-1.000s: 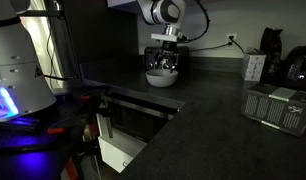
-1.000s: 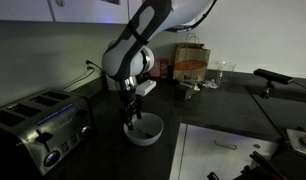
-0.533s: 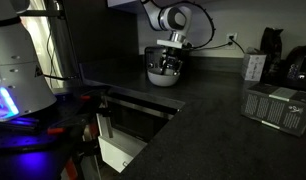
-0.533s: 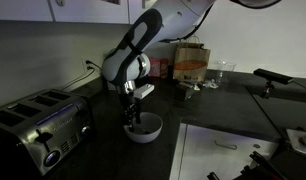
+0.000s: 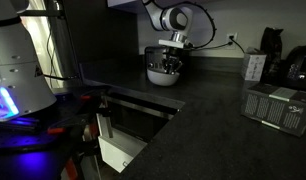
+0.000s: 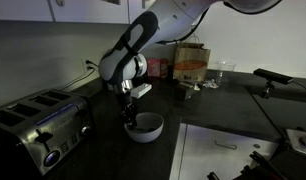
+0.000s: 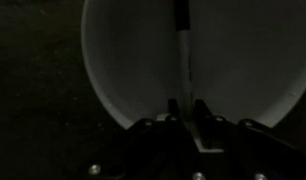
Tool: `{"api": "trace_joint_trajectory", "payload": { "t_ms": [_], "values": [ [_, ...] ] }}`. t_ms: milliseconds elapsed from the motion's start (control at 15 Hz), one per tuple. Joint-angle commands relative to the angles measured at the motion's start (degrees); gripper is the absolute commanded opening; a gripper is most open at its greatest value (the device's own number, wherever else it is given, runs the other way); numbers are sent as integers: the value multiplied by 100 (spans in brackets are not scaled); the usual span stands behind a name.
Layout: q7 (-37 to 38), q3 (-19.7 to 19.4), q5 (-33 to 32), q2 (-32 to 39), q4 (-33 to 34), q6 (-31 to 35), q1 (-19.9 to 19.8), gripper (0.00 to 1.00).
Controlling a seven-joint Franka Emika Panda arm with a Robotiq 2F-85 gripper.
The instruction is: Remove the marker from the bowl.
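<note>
A white bowl stands on the dark counter. In the wrist view the bowl fills the upper frame, and the marker lies in it, a pale barrel with a dark end pointing away. My gripper is lowered into the bowl with one finger on each side of the marker's near end, very close to it. The dim picture does not show whether the pads press on the marker. In both exterior views the gripper dips into the bowl, and the marker is hidden in the first, while a dark part of it shows in the second.
A toaster sits close beside the bowl. A brown paper bag and glassware stand along the back wall. A white drawer front shows below the counter's edge, and appliances stand at the far end.
The gripper has come down into the bowl, and its fingers have drawn in from wide open to narrow around the marker. The bowl has shifted slightly.
</note>
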Motion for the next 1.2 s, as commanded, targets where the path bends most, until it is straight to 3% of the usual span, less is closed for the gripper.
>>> {"api": "trace_joint_trajectory", "payload": {
  "t_ms": [0, 400, 467, 533, 1133],
  "values": [
    [133, -24, -97, -289, -160, -85, 100, 0],
    [95, 31, 22, -955, -519, 45, 21, 0],
    [41, 56, 102, -1017, -571, 80, -35, 9],
    [0, 68, 152, -1080, -665, 166, -74, 27],
    [88, -66, -165, -1121, -1397, 1050, -56, 93]
  ]
}}
